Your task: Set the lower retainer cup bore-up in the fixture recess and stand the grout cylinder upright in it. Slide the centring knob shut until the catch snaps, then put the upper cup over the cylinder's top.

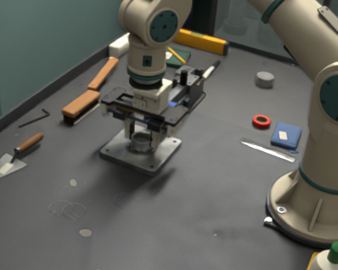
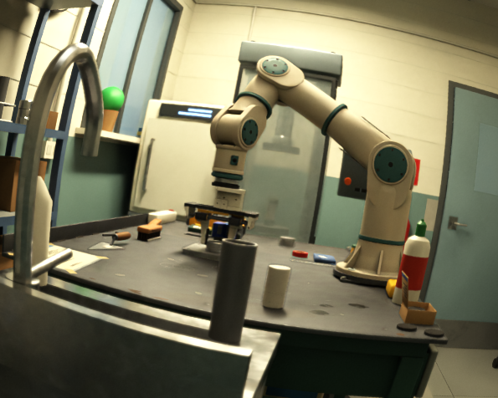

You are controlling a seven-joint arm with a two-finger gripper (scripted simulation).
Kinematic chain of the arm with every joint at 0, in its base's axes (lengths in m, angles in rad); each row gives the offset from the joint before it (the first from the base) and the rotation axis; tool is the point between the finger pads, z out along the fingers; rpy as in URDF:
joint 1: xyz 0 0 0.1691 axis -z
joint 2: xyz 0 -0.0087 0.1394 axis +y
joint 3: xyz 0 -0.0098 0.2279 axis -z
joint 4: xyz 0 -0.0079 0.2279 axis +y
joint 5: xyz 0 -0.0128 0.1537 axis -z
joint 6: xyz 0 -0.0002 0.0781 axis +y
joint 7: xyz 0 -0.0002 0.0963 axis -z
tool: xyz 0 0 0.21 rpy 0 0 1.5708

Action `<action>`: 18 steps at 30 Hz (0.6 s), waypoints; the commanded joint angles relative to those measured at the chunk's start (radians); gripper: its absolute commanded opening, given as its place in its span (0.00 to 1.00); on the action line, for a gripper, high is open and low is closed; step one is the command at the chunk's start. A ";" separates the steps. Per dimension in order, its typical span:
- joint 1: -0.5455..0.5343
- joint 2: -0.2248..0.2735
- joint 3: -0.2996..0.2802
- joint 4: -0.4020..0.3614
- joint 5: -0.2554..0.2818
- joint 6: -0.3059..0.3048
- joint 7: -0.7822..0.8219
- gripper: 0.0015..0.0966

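Note:
My gripper (image 1: 142, 135) stands straight down over the fixture plate (image 1: 140, 152) near the middle of the bench, closed on the lower retainer cup (image 1: 141, 142), a short grey ring with its bore facing up, sitting at the plate's recess. The centring knob (image 1: 184, 77), black, stands on the slide block behind the plate. The other grey cup (image 1: 264, 79) sits alone toward the far right of the bench. The pale grout cylinder (image 2: 276, 286) stands upright near the bench's front edge. From the second side camera my gripper (image 2: 215, 240) half hides the cup.
Behind the fixture lie a yellow level (image 1: 200, 41) and a green pad against the wall. A brush (image 1: 80, 106), a hex key and a trowel (image 1: 12, 160) lie to the left. Red tape (image 1: 261, 121), a blue block (image 1: 286, 135) and a steel rule lie to the right, before my base.

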 commanded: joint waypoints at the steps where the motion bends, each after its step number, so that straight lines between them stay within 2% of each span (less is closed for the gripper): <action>1: 0.000 -0.001 -0.001 0.000 0.000 0.000 0.000 0.14; 18: 0.000 -0.001 -0.001 0.000 0.000 0.000 0.000 0.50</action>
